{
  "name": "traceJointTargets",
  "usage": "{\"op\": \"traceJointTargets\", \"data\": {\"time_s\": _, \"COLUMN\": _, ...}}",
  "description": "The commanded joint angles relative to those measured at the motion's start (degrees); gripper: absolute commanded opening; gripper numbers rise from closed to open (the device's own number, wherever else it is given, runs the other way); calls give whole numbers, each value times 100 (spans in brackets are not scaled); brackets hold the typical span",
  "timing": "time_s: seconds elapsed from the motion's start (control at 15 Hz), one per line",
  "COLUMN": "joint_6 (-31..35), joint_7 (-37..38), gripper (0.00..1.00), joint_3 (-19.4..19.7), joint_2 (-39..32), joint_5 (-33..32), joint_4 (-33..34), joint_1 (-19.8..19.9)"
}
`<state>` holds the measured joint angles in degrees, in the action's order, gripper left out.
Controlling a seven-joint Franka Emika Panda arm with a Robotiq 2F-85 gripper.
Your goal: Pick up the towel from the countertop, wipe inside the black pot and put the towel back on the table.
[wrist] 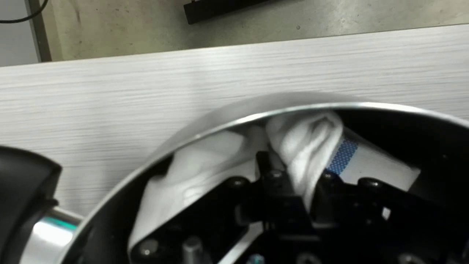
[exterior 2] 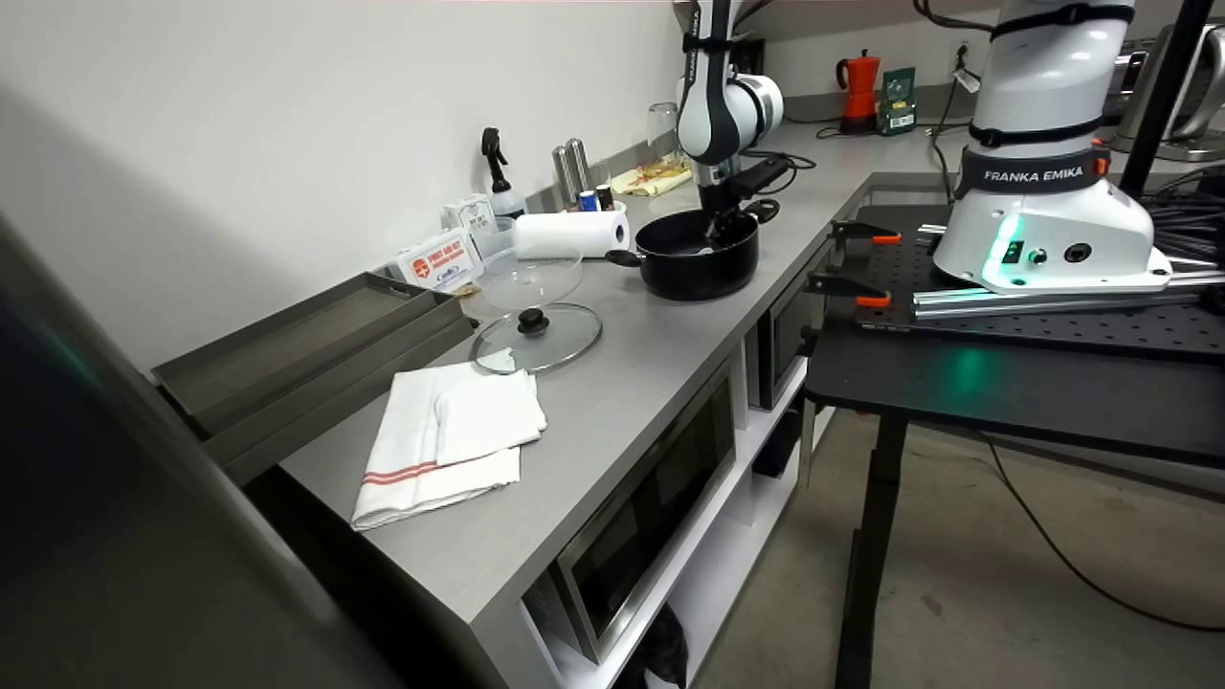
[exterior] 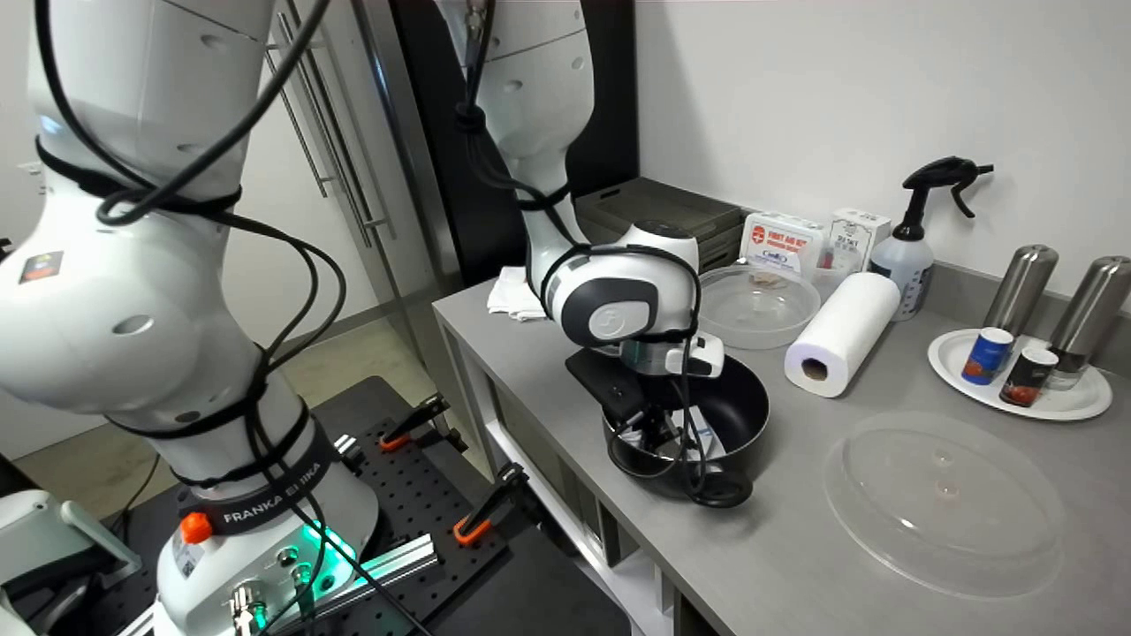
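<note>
Towel [wrist: 306,141]: white, rumpled, 1 blue band [wrist: 342,157] at right in wrist view | my gripper [wrist: 298,179]: pinching it | inside black pot [wrist: 253,118]

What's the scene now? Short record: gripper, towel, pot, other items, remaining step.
gripper: shut on towel, inside pot
towel: white, blue-banded, bunched
pot: black, two-handled, standing on countertop
beside pot: paper-towel roll, lying on its side
also on countertop: glass lid, folded red-striped dish towel
remaining: towel back on countertop; wiping progress can't be told
</note>
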<state>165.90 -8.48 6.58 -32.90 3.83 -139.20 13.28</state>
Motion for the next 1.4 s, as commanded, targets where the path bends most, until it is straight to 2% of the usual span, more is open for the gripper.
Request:
{"op": "traceJointTargets", "data": {"time_s": 0.0, "joint_6": -111, "joint_7": 1, "gripper": 3, "joint_3": -174, "joint_2": 107, "joint_5": -97, "joint_4": -66, "joint_1": 45}}
{"op": "traceJointTargets", "data": {"time_s": 0.27, "joint_6": -119, "joint_7": 28, "gripper": 3, "joint_3": -229, "joint_2": 36, "joint_5": -73, "joint_4": 42, "joint_1": 57}}
{"op": "traceJointTargets", "data": {"time_s": 0.87, "joint_6": -322, "joint_7": -91, "gripper": 3, "joint_3": -615, "joint_2": -491, "joint_5": 44, "joint_4": 589, "joint_1": 336}}
{"op": "traceJointTargets", "data": {"time_s": 1.33, "joint_6": -211, "joint_7": -91, "gripper": 3, "joint_3": -751, "joint_2": -457, "joint_5": 53, "joint_4": 685, "joint_1": 371}}
